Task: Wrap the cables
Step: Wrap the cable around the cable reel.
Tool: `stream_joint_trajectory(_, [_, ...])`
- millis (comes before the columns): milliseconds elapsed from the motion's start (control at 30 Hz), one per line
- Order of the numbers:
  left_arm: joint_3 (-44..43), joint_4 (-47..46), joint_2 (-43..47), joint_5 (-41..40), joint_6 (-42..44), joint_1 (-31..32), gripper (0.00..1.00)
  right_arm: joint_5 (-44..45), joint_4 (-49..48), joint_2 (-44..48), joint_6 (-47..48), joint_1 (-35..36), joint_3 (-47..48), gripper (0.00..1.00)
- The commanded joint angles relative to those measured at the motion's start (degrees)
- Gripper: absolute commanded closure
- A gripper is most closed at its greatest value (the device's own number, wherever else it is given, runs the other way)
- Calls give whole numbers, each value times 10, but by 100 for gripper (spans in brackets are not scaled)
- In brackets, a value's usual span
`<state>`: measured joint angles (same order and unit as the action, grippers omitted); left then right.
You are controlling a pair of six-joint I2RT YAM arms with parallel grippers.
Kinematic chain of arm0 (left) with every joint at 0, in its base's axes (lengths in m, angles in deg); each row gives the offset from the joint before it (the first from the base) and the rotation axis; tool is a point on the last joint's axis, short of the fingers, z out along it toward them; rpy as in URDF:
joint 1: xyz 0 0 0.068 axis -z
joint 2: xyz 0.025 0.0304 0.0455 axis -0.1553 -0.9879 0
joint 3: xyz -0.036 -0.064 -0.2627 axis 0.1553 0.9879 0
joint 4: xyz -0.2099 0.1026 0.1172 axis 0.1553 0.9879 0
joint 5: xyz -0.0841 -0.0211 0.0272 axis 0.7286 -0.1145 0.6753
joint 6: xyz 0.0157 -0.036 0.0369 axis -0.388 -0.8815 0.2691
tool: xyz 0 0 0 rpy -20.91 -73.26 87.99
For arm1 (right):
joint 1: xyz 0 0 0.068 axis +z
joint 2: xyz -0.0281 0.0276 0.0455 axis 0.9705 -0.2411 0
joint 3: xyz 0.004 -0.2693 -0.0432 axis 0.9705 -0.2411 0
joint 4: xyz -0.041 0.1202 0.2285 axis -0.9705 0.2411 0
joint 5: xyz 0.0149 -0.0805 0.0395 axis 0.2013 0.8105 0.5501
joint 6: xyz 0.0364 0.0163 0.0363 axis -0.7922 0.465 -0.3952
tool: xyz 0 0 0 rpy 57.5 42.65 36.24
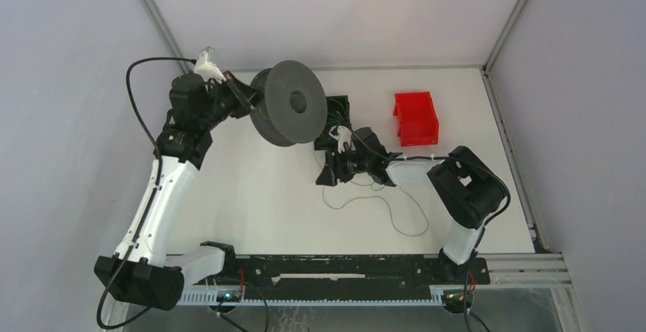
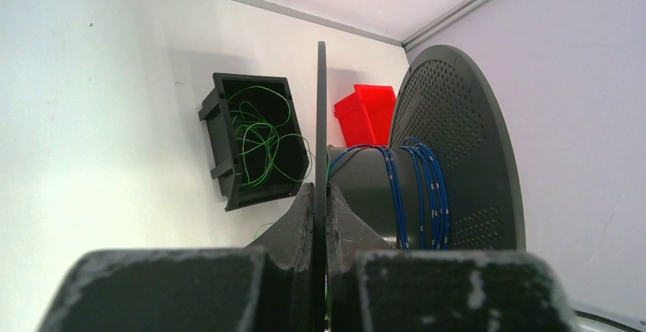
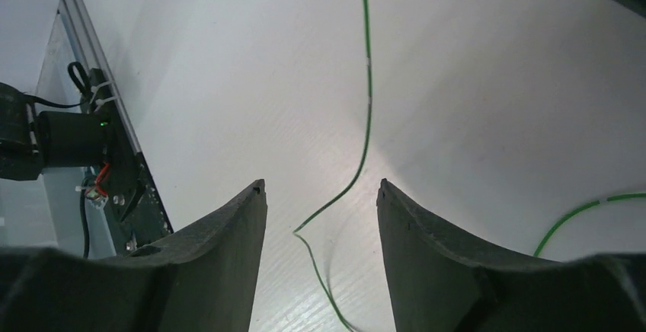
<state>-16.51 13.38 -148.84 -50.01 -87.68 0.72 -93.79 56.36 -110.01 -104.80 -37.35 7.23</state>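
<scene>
Clamping the spool [image 2: 465, 142] by its flange, your left gripper [image 2: 321, 199] is closed tight. Your right gripper [image 3: 320, 206] stands open, with a green cable [image 3: 369, 103] lying loose between its fingers.

A tangle of thin, bright green cables [image 2: 259, 138] lies in loose overlapping loops inside the black bin [image 2: 217, 119], which stands near the far edge of the desk [image 3: 228, 81]. One loose green cable [image 3: 369, 96] lies flat on the white desk in front of that bin, toward the near edge. It runs in a slack curve with a sharp kink and has pale bands along its length. Another green stretch [image 3: 579, 210] lies near it. A blue cable [image 2: 419, 187] is wound in several close turns around the core of the dark grey spool [image 2: 457, 119], toward the far left corner.
</scene>
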Motion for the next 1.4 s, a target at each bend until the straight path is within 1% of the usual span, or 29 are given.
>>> stream_joint_trajectory(0, [-47,-53,29,7,-22,-5,100,29,-20,-24,-18,10,15,39])
stream_joint_trajectory(67, [-47,-54,30,6,-20,-7,100,23,-18,-34,-17,13,23,44])
stream_joint_trajectory(100, [-47,-53,30,3,-18,-6,100,18,-18,-38,-14,15,25,48])
stream_joint_trajectory(200, [-44,-53,30,-13,-9,-7,100,0,-20,-35,2,21,26,70])
stream_joint_trajectory(300, [-41,-53,29,-42,9,-7,100,-27,-14,-22,18,24,26,95])
stream_joint_trajectory(333, [-42,-51,28,-56,17,-6,100,-38,-10,-17,27,27,26,100])
stream_joint_trajectory(467, [-52,-36,22,-111,51,-7,100,-101,28,13,81,38,26,100])
stream_joint_trajectory(633, [-61,-29,15,-170,86,-4,100,-170,116,62,164,52,32,100])
stream_joint_trajectory(767, [-61,-31,12,-217,122,11,100,-207,231,98,247,74,66,100])
stream_joint_trajectory(900, [-51,-41,9,-291,184,55,100,-251,382,106,316,85,155,100])
stream_joint_trajectory(1000, [-38,-55,6,-327,221,83,100,-251,439,115,328,87,206,100])
stream_joint_trajectory(1167, [-18,-69,-1,-351,260,118,100,-232,485,131,320,88,289,100])
stream_joint_trajectory(1267, [-3,-78,0,-354,283,136,100,-217,486,144,305,81,324,100])
stream_joint_trajectory(1367, [8,-80,1,-345,303,148,100,-215,454,154,264,61,343,100])
